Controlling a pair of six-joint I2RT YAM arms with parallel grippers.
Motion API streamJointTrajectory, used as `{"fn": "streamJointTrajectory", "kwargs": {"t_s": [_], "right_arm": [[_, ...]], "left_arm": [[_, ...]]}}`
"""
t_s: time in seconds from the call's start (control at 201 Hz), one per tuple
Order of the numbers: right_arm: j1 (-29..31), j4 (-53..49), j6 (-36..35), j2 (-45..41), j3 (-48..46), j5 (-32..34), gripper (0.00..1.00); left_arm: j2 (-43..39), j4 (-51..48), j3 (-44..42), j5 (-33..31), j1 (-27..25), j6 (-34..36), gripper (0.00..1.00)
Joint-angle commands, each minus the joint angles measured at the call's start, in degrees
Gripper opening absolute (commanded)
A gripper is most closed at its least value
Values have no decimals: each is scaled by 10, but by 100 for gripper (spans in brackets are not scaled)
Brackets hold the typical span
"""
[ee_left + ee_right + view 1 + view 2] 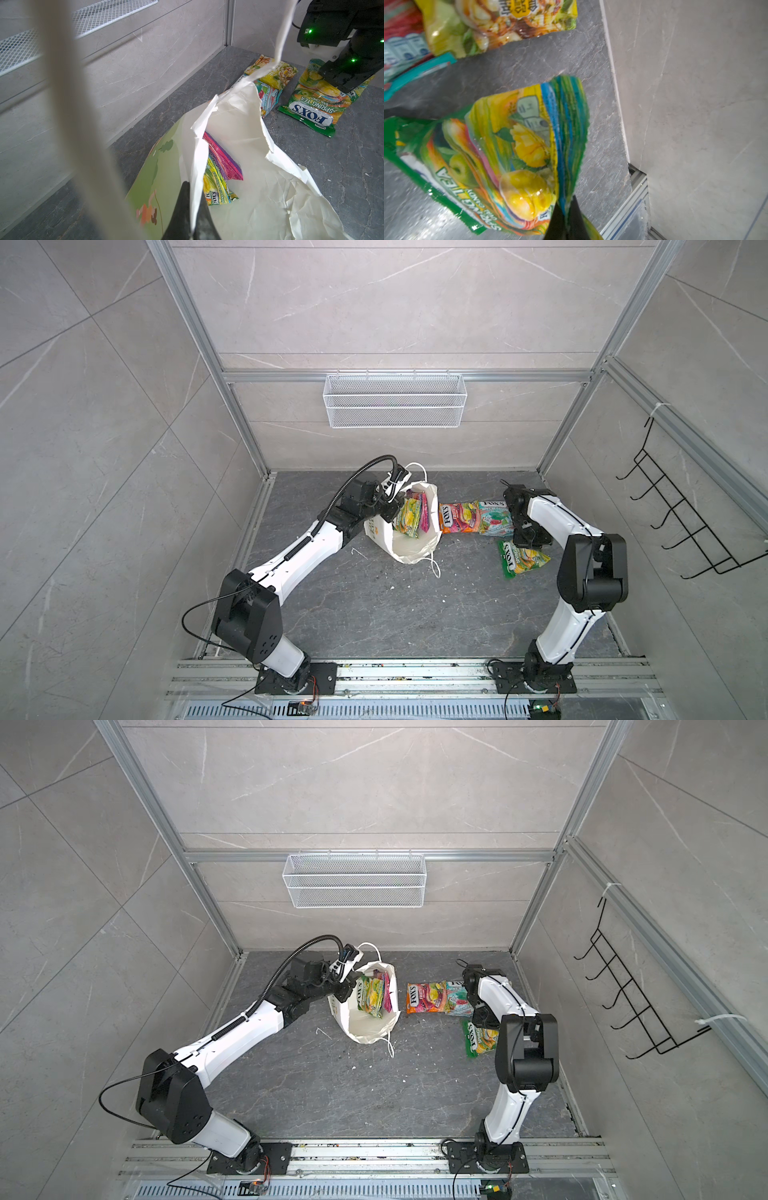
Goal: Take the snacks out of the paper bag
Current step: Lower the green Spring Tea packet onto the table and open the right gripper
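The left hand [193,197] is clenched on the rim of the paper bag [239,145], which gapes open on the counter [374,605] with a yellow-green packet [406,519] and a pink-purple packet [424,512] inside. The right hand [565,216] pinches one edge of a green packet [500,158]. An orange-red packet [457,519], a teal packet [494,517] and a yellow packet [272,75] lie nearby, outside the bag.

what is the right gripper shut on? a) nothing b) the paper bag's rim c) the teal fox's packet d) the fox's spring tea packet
d: in the right wrist view the right gripper pinches the edge of the FOX'S Spring Tea packet.
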Motion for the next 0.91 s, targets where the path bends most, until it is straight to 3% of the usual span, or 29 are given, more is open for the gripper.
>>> {"fn": "streamJointTrajectory", "kwargs": {"t_s": [0.0, 0.702, 0.901], "right_arm": [[-8, -18, 16, 18, 20, 29, 0], [-66, -30, 1, 60, 74, 36, 0], [-66, -40, 12, 50, 91, 39, 20]], "left_arm": [[0, 29, 15, 18, -1, 6, 0], [6, 21, 26, 20, -1, 4, 0], [4, 21, 25, 20, -1, 3, 0]]}}
